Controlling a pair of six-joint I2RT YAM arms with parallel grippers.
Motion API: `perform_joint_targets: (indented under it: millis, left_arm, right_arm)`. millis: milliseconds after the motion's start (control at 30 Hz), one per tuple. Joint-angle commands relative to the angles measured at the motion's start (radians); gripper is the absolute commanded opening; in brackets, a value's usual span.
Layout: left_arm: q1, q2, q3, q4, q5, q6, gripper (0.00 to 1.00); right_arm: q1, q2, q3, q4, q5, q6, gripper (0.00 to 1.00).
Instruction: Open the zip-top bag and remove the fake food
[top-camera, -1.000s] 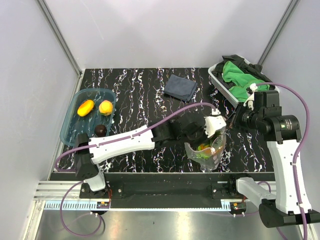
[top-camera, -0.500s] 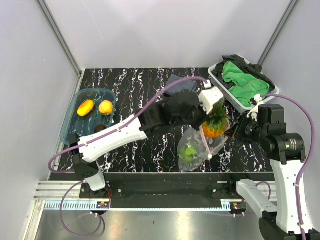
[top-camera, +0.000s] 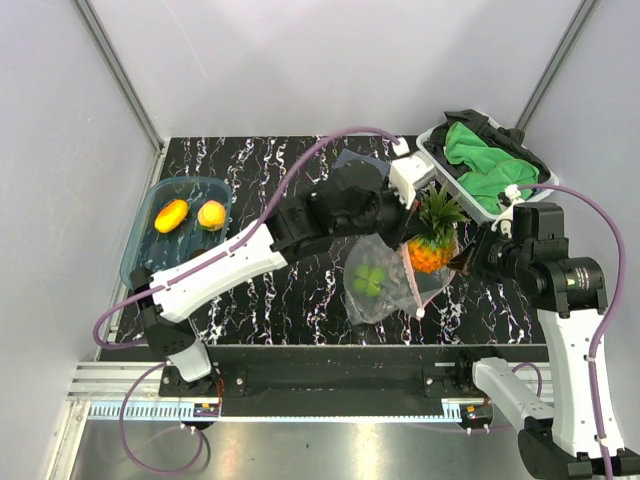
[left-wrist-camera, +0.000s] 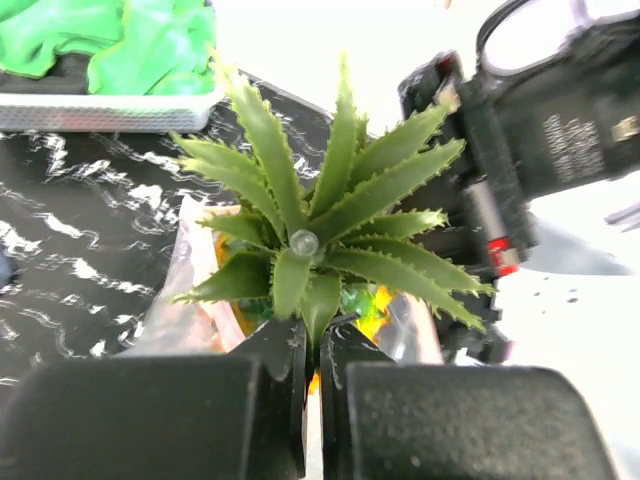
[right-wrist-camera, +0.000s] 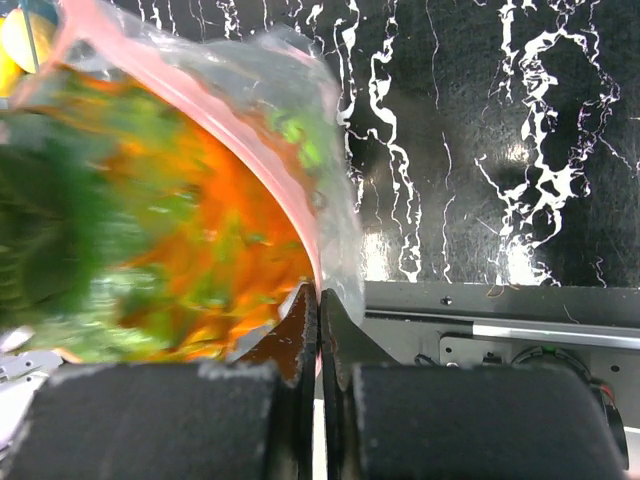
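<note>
Extraction: left gripper (left-wrist-camera: 312, 335) clamped on pineapple (top-camera: 430, 255) crown, right gripper (right-wrist-camera: 318, 300) pinching bag (top-camera: 385, 300) rim. Lift straight clear of mouth; anchor rim so bag doesn't follow.

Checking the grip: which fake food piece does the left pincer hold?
The pineapple, pinched by its spiky crown. The green ball lies in the zip-top bag; the two orange-yellow pieces sit in the blue tub.

Bright, even light; zip-top bag (right-wrist-camera: 300, 140) blurred in right wrist view.
</note>
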Motion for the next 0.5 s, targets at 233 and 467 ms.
perform_joint_targets:
  millis: [233, 467]
  left_arm:
    - [0.074, -0.107, -0.061, 0.25, 0.225, -0.195, 0.0]
    - [0.109, -0.136, -0.121, 0.4, 0.424, -0.264, 0.0]
  right_arm:
    - [0.005, 0.03, 0.116, 0.026, 0.069, -0.003, 0.0]
    - [0.003, 0.042, 0.107, 0.0, 0.188, -0.033, 0.0]
